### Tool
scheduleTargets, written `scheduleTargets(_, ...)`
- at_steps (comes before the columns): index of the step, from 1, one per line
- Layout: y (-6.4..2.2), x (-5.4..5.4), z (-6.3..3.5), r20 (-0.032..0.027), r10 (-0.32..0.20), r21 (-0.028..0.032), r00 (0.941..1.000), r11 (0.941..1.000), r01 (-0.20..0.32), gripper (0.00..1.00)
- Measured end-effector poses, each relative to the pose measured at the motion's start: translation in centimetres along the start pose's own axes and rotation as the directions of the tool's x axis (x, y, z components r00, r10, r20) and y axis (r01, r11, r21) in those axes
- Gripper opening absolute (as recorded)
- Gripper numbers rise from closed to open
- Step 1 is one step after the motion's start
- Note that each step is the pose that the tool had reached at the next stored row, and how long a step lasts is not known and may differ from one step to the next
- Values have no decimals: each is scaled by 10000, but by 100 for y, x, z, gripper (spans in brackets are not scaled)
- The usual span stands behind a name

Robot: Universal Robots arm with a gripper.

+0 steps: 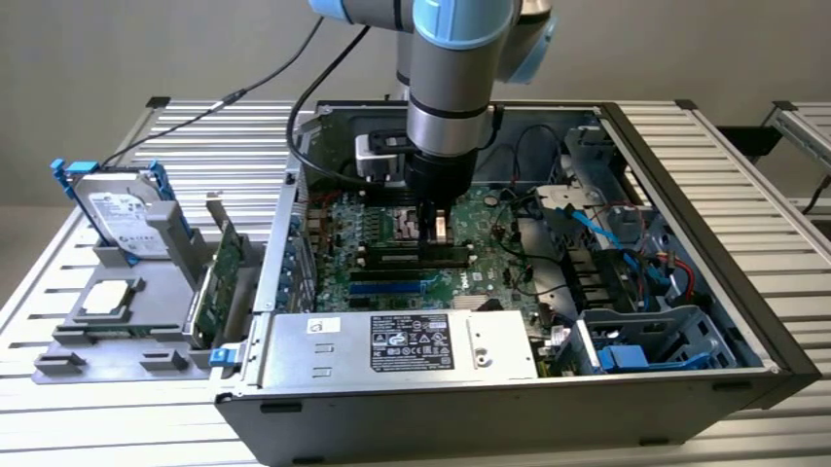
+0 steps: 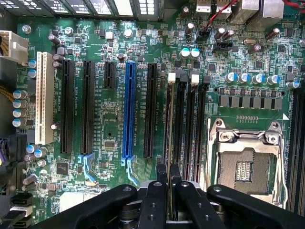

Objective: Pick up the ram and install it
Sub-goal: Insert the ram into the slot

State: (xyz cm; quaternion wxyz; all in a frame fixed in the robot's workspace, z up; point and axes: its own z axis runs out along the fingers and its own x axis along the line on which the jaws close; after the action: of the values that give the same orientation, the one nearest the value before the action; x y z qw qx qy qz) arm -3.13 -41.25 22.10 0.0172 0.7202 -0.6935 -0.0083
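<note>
My gripper (image 1: 435, 222) hangs inside the open computer case, low over the motherboard (image 1: 389, 277). Its black fingers (image 2: 161, 177) stand close together, shut on the ram (image 2: 168, 143), which I see edge-on as a thin dark strip running away from the fingertips. The strip lines up with the first of the long black memory slots (image 2: 183, 124), beside the white latches (image 2: 172, 77). Whether it is seated in the slot I cannot tell. In the exterior view a pale patch of the CPU socket shows beside the fingers, just above the memory slots (image 1: 415, 256).
The CPU socket (image 2: 245, 162) lies beside the memory slots, with a blue expansion slot (image 2: 128, 109) on the other side. The power supply (image 1: 403, 342) and blue cables (image 1: 587, 222) crowd the case. Outside, a grey fixture holds a hard drive (image 1: 124, 209) and a green expansion card (image 1: 224, 270).
</note>
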Motion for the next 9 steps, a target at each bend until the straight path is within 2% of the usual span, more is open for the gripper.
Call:
scheduleTargets(1, 0, 0, 0, 1, 0, 1, 10000, 10000, 0, 15)
scheduleTargets(3, 0, -1, 0, 5, 0, 2, 10000, 10000, 0, 27)
scheduleTargets(4, 0, 0, -7, 3, 1, 1, 10000, 10000, -1, 27)
scheduleTargets(5, 1, 0, -22, 4, 0, 1, 10000, 10000, 0, 33)
scheduleTargets(6, 2, 1, -49, 2, 0, 1, 10000, 10000, 0, 39)
scheduleTargets(7, 4, 1, -89, 4, -1, 1, 10000, 10000, 1, 39)
scheduleTargets(8, 7, 2, -129, 3, 0, 0, 10000, 10000, 0, 45)
scheduleTargets(9, 11, 2, -166, 4, 0, 1, 10000, 10000, 0, 45)
